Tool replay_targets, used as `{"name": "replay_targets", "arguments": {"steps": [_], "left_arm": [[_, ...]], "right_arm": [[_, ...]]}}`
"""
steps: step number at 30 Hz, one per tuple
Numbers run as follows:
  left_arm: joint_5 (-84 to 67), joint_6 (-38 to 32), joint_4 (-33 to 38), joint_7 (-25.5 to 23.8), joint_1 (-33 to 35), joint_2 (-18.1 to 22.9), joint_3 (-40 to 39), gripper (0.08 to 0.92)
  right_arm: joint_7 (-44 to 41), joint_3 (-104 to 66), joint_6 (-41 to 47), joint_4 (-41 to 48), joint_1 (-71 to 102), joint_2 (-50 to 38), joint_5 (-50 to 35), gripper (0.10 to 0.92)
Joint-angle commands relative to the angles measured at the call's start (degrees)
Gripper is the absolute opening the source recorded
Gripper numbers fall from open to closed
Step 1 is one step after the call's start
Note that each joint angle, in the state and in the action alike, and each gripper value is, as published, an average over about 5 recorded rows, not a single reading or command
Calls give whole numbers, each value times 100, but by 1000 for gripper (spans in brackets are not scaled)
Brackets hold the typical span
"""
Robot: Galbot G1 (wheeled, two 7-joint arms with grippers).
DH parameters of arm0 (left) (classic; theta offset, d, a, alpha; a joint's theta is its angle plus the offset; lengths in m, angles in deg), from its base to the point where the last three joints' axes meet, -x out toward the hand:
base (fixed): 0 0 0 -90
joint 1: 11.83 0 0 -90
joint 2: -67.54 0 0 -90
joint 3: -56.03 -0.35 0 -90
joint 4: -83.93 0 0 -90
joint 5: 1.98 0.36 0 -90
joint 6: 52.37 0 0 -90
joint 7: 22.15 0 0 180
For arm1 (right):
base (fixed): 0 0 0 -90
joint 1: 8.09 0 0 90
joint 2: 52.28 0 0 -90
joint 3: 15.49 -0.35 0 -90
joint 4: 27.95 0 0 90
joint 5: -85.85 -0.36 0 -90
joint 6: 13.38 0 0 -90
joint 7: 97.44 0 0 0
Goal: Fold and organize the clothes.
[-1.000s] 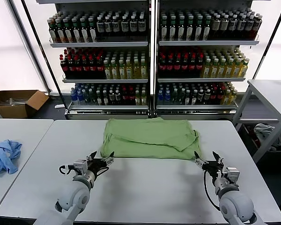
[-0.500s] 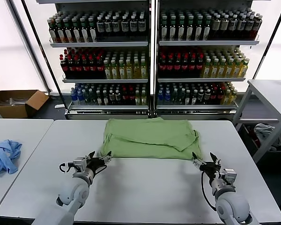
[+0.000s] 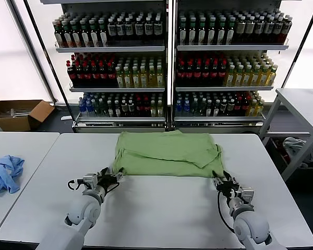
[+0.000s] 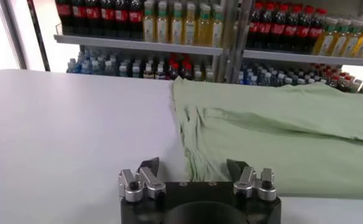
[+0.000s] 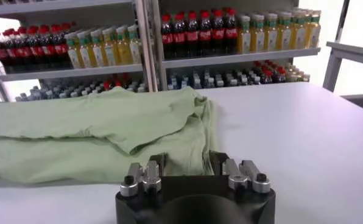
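While both arms reach forward low over the white surface (image 3: 161, 208), the left tool (image 3: 111, 177) and the right tool (image 3: 220, 181) sit at the two near corners of the green polo shirt (image 3: 167, 153). Each forearm runs up from the near edge, its rounded grey housing trailing a looped black cable. From the left wrist view, the left tool (image 4: 193, 167) has its dark fingers spread apart, straddling the shirt's (image 4: 279, 140) near left corner, with no cloth clamped between them. From the right wrist view, the right tool (image 5: 184, 159) has its fingers drawn closer together over the shirt's (image 5: 102, 137) near right corner; whether they pinch the cloth cannot be told. The shirt is soft, lightly creased fabric, folded into a wide rectangle with a diagonal flap lying across its right half. It lies flat toward the far edge of the surface, centred between the side edges. A crumpled light blue garment (image 3: 5, 173) rests on a neighbouring surface to the left. Shelves of bottles (image 3: 167, 62) stand behind.
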Motion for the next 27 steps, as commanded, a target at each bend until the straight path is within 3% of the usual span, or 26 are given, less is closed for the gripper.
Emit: {"name": "replay_targets", "arguments": {"steps": [1,11,17,22,27], "left_arm": [[26,-2,-105,-28,-26,36,-21,686],[212,-106,192,-191,109,-41,-90,410],[237,-172,509,-111,281,-266,-38,237],[210,-228,1270,77,909,-649,135,105],[287,-240,2213,548,2010,-916,325,80]], "right_arm": [[-20,45,12,225,-65,45,125,404],[-44,10,-48,89,-32,-16,205,139],[-34,-79,-43,-304,184,-290,209,123],[17,-215,71,-1033,669,-792,134,123],[188,-226,268,-1839,1506,-1124,36,123]]}}
